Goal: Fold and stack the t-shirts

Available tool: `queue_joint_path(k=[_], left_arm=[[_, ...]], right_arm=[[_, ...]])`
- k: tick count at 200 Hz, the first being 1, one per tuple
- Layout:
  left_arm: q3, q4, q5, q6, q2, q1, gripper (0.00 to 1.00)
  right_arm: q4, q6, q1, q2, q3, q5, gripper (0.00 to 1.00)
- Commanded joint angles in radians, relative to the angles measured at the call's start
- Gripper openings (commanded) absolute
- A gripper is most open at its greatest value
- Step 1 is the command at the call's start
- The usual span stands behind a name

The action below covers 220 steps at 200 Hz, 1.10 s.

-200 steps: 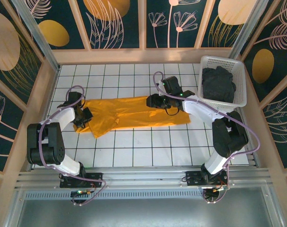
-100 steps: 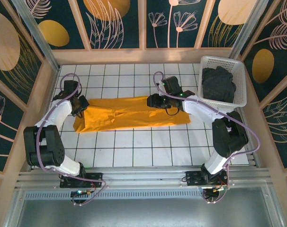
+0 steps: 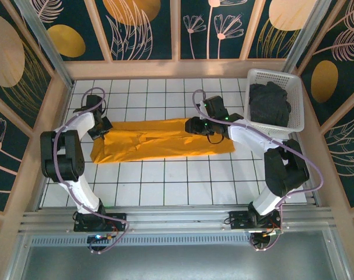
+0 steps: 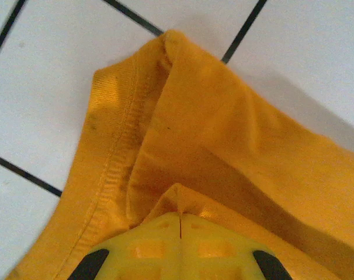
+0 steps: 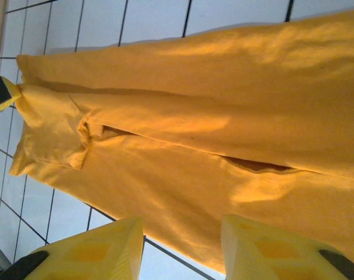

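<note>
Step in hand is folding the mustard t-shirt [image 3: 165, 141], flat on the table [image 3: 165, 182]: left pincer [image 4: 181, 233] is clamped shut on its far-left corner, while right pincer [image 5: 183, 233] hangs open and empty over the far edge, which it must likely pinch next.

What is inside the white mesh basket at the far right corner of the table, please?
A crumpled dark charcoal t-shirt lies in the white mesh basket, filling most of it. The cloth covers the basket's floor, so whether anything lies beneath it cannot be seen.

Boxed-in robot test cell (lab-like): wood-framed leaf-print panels [image 3: 145, 29], white tiled floor [image 3: 165, 178], aluminium rail [image 3: 177, 220].
</note>
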Motion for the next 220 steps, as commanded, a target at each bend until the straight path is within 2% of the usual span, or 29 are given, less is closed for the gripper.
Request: queue_joint_path(k=[1,33,43,53,66,81,112,138,184,201,220], left_arm=[[0.049,-0.011,-0.077,0.031,0.061,-0.003,0.08],[0.089,-0.029,-0.115,0.027,0.056,-0.003,0.42],[0.086,-0.035,-0.119,0.014,0.021,-0.003,0.47],[0.075,-0.042,-0.118,-0.006,-0.033,-0.005,0.49],[0.042,-0.044,-0.083,-0.055,-0.114,-0.014,0.48],[-0.023,-0.023,0.033,-0.143,-0.202,-0.035,0.43],[-0.136,0.081,0.196,-0.331,-0.245,-0.092,0.32],[-0.151,0.179,0.263,-0.429,-0.160,-0.104,0.25],[-0.118,0.226,0.315,-0.466,0.035,-0.111,0.17],[-0.055,0.210,0.295,-0.449,0.100,-0.111,0.16],[0.067,0.195,0.301,-0.430,0.200,-0.117,0.16]], right_arm=[[0.013,0.019,-0.025,-0.042,-0.020,0.037,0.38],[0.007,0.014,-0.074,-0.042,-0.026,0.076,0.34],[-0.002,0.010,-0.099,-0.038,-0.023,0.095,0.32],[-0.016,0.005,-0.128,-0.026,-0.017,0.120,0.29],[-0.036,-0.010,-0.166,0.004,0.003,0.144,0.24],[-0.057,-0.038,-0.199,0.063,0.037,0.164,0.18],[-0.117,-0.103,-0.219,0.210,0.151,0.248,0.12],[-0.154,-0.117,-0.235,0.309,0.225,0.312,0.11],[-0.257,-0.121,-0.265,0.437,0.289,0.376,0.10],[-0.291,-0.107,-0.267,0.437,0.261,0.399,0.10],[-0.303,-0.063,-0.265,0.365,0.168,0.423,0.10]])
